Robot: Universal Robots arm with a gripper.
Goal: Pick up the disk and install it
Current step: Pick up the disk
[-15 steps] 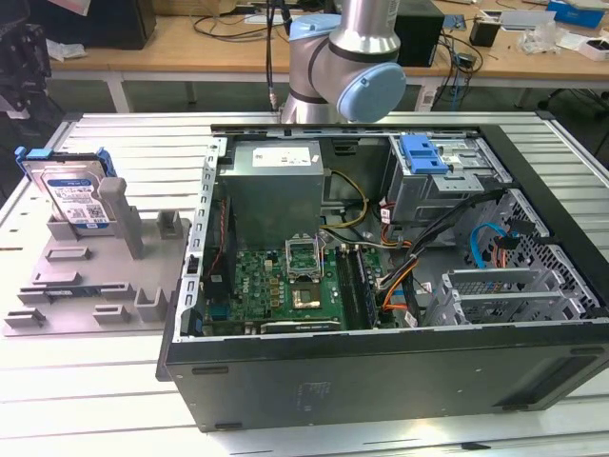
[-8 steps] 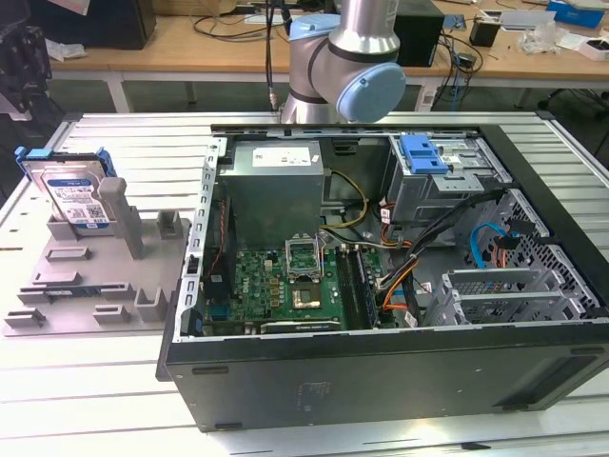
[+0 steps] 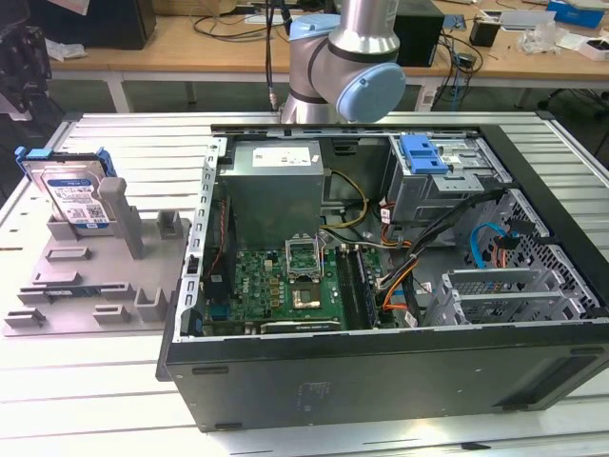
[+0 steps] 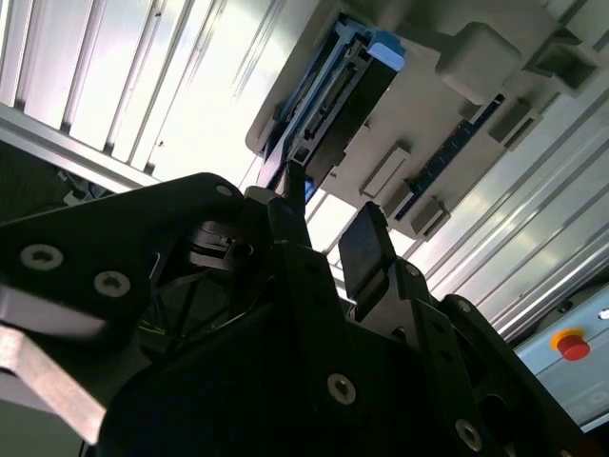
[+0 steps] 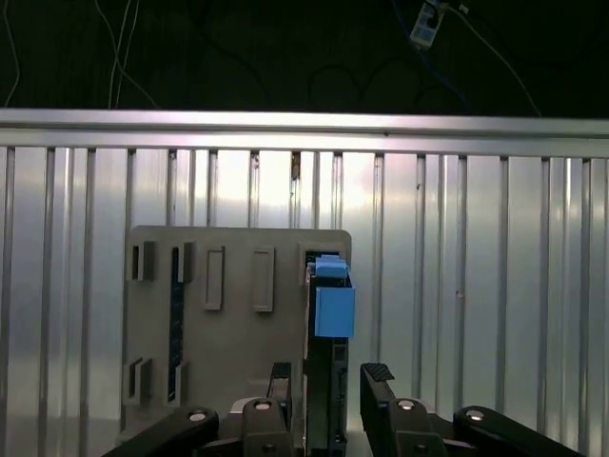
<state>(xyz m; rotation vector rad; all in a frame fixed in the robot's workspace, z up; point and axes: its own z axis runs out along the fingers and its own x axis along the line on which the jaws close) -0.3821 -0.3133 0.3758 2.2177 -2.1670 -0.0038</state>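
Observation:
The disk (image 3: 74,193), a silver drive with a blue-and-white label in a blue carrier frame, leans on its edge at the far end of a grey fixture plate (image 3: 86,286) at the exterior view's left. In the first wrist view the disk (image 5: 331,309) is seen edge-on, its blue frame uppermost, in line with the gap of my gripper (image 5: 328,379). The gripper is open, with one black finger on each side and apart from the drive. In the second wrist view the gripper (image 4: 328,214) hangs at a distance from the disk (image 4: 354,76). Nothing is held.
An open computer case (image 3: 381,238) lies at the exterior view's right of the fixture, with a grey power supply (image 3: 276,176), a motherboard, and a drive cage with a blue latch (image 3: 423,152). The arm's elbow (image 3: 347,57) rises behind the case. A red button (image 4: 571,345) sits off the ribbed metal table (image 5: 476,286).

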